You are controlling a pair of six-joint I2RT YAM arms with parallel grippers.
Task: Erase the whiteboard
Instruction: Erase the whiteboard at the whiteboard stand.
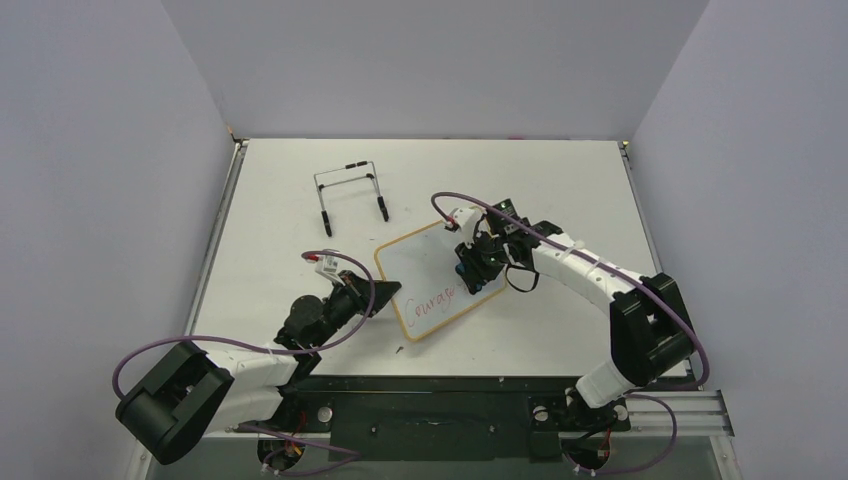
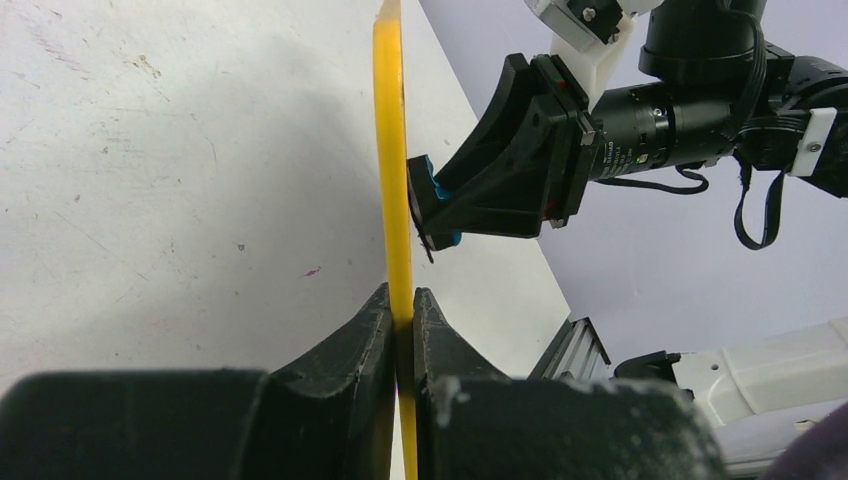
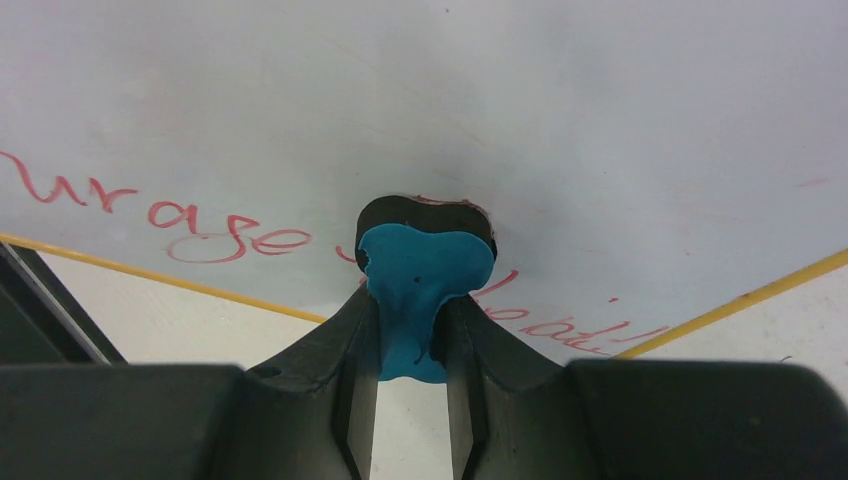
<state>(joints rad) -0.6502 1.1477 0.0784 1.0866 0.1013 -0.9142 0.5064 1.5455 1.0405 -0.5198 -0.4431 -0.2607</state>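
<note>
The whiteboard (image 1: 420, 262), white with a yellow frame, is held tilted above the table between the two arms. Red handwriting (image 1: 432, 298) runs along its near edge. My left gripper (image 1: 385, 293) is shut on the board's left edge; in the left wrist view the yellow edge (image 2: 393, 150) runs straight up from between the jaws of that gripper (image 2: 402, 300). My right gripper (image 3: 412, 310) is shut on a blue eraser (image 3: 415, 290), whose dark pad is pressed onto the board (image 3: 500, 100) just above the red writing (image 3: 230, 238). The board above the eraser is white.
A silver wire easel stand (image 1: 350, 190) stands on the table behind the board. The white table top (image 1: 560, 180) ends at metal rails left and right. Grey walls close in on three sides.
</note>
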